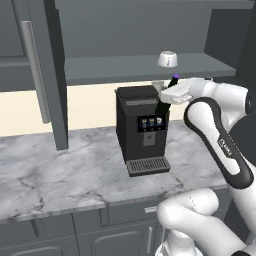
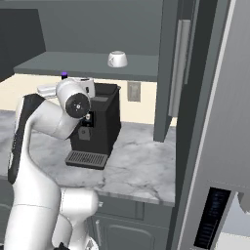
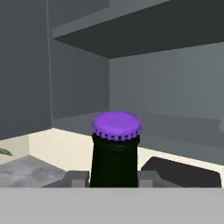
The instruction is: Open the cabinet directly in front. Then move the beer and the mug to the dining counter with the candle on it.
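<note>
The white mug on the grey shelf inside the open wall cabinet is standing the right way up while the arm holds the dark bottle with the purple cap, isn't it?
Not quite: the small white mug sits upside down on the grey cabinet shelf, as the right base view shows. The rest holds: the cabinet is open and the gripper has its jaws closed on the dark glass bottle with the purple cap.
</note>
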Robot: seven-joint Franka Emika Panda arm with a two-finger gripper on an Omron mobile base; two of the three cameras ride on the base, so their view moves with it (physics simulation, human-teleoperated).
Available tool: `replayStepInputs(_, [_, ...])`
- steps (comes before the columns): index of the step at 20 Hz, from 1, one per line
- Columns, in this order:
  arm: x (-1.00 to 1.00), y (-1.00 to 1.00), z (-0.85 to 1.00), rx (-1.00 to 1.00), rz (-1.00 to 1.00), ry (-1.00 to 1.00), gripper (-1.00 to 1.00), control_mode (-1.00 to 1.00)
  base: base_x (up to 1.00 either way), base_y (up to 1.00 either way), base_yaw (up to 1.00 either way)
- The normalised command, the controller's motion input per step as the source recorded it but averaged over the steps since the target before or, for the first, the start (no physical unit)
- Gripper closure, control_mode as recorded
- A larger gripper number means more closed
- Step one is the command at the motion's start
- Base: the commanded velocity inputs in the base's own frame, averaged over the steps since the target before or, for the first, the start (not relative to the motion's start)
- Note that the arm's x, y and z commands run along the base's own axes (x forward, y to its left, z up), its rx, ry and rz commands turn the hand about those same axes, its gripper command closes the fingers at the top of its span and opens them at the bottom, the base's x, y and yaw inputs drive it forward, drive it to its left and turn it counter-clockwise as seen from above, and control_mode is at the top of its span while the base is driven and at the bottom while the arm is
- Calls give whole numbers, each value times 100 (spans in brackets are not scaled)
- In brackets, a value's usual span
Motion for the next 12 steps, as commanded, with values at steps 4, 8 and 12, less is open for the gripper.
replayStepInputs(4, [-2, 1, 0, 0, 1, -5, 100, -100, 0, 0, 0])
replayStepInputs(8, [0, 0, 0, 0, 0, 0, 100, -100, 0, 0, 0])
replayStepInputs(12, [-1, 0, 0, 0, 0, 0, 100, -100, 0, 0, 0])
